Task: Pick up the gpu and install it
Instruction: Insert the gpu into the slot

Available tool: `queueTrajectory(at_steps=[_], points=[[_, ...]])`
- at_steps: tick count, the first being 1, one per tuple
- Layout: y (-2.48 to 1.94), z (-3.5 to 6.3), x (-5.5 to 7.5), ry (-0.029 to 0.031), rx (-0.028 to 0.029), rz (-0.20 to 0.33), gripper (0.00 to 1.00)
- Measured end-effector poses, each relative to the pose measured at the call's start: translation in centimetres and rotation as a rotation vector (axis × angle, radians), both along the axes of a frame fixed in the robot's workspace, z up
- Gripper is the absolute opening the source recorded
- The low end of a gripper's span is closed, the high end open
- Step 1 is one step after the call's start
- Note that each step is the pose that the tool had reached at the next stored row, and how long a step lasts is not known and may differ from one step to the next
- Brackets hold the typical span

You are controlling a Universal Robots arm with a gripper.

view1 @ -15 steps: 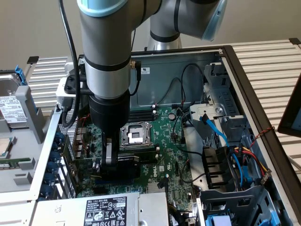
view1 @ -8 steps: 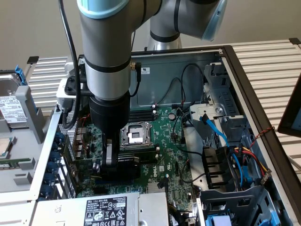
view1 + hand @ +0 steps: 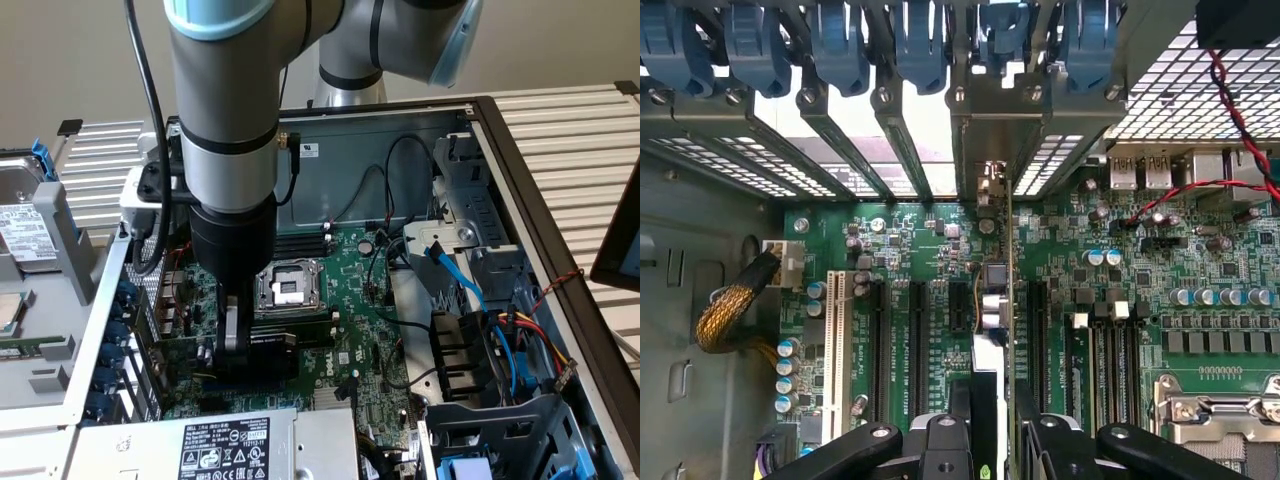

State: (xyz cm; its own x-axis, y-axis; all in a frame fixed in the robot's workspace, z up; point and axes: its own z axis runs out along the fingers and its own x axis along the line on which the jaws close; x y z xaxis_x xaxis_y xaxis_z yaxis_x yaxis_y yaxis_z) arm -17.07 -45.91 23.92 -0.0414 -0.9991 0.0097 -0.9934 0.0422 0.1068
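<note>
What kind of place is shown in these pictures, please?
Probably a workbench for computer assembly or repair. An open black desktop computer case lies on its side, showing its large green motherboard, and a grey robot arm reaches into it. A loose silver hard drive stands beside it.

The power supply (image 3: 235, 445) at the bottom of the exterior view is carrying a black label (image 3: 225, 448) with white print; a row of certification marks is showing on it, but the words are too small to read; a white sticker (image 3: 310, 150) on the case's back wall (image 3: 380, 160) is bearing dark print that cannot be made out; the hard drive (image 3: 22, 215) at the exterior view's left is wearing a white label (image 3: 20, 232) with unreadable lines; the motherboard (image 3: 940, 260) is showing white silkscreen marks, none legible.
</note>
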Motion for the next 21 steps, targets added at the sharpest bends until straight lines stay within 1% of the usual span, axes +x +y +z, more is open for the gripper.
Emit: queueTrajectory(at_steps=[1, 3, 4, 5, 10, 12, 15, 16, 18, 21], points=[[0.00, 0.05, 0.0, -0.0002, -0.0003, 0.000, 0.33], [-0.01, 0.23, 0.0, -0.0002, -0.0006, 0.001, 0.33], [-0.01, 0.39, 0.0, -0.0001, -0.0006, 0.001, 0.41], [-0.01, 0.64, 0.0, 0.0000, -0.0008, 0.001, 0.41], [-0.01, 2.85, 0.0, -0.0004, -0.0008, 0.001, 0.41], [-0.01, 3.50, 0.0, -0.0043, -0.0007, 0.001, 0.41], [-0.01, 4.31, 0.0, -0.0146, -0.0006, 0.001, 0.41], [-0.01, 4.63, 0.0, -0.0167, -0.0007, 0.001, 0.41], [-0.01, 5.25, 0.0, -0.0204, -0.0007, 0.001, 0.41], [0.01, 5.34, 0.0, -0.0233, -0.0008, 0.001, 0.41]])
